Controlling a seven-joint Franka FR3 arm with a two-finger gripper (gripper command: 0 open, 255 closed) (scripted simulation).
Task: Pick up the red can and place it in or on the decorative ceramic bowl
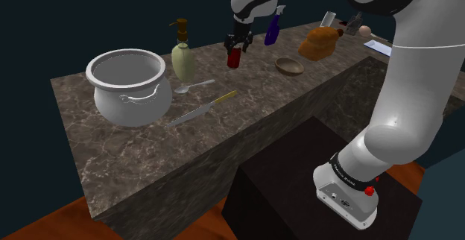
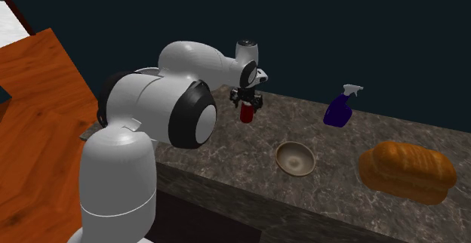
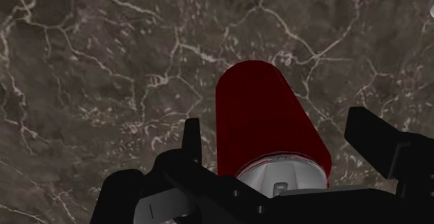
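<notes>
Here we go: the end effector (image 1: pixel 235 46) hangs straight over the red can (image 1: pixel 233 58), fingers spread, one either side of it. In the wrist view there is a sliver of marble between each finger (image 3: pixel 191 142) and the can's wall, so nothing is gripped yet. The can stands upright on the desk (image 1: pixel 134 149), towards its back edge, and the small brown bowl (image 1: pixel 290 66) sits near it, further along the desk.

The risks, as I judge them: the can looks closer to one finger than the other, so a close could shove it sideways before the second finger arrives and tip it. A round, smooth wall could also slip in a shallow pinch. And that bowl looks shallow and small, so a can released off-centre or tilted may topple over the rim.

The count: one red can, one bowl, one white pot (image 1: pixel 127 86), one soap dispenser (image 1: pixel 182 56), one spoon (image 1: pixel 195 86), one knife (image 1: pixel 201 109), one blue spray bottle (image 1: pixel 273 28), one loaf of bread (image 1: pixel 319 43).
</notes>
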